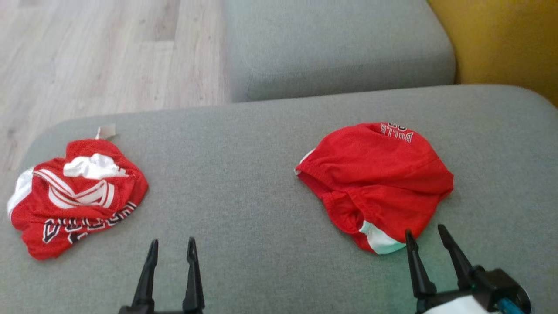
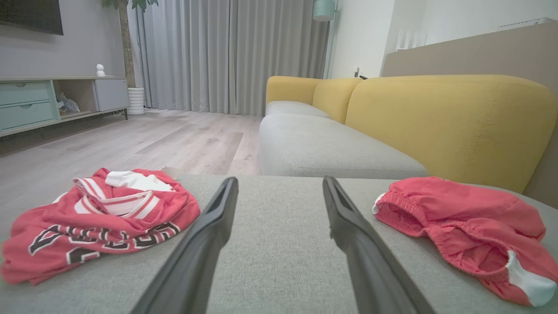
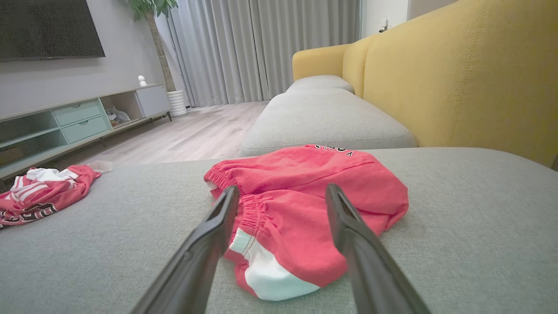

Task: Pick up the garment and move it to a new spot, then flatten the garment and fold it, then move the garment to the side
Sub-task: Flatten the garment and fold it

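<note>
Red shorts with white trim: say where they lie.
Head view: the red shorts lie crumpled on the right of the grey fabric cushion, just ahead of the right gripper.

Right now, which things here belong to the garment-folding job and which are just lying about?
Job: red shorts; right gripper, open, pointed at them; left gripper, open; grey seat cushion as work surface; red jersey, possibly another garment to fold.
Lying about: yellow backrest, TV cabinet, potted plant, curtains.
</note>
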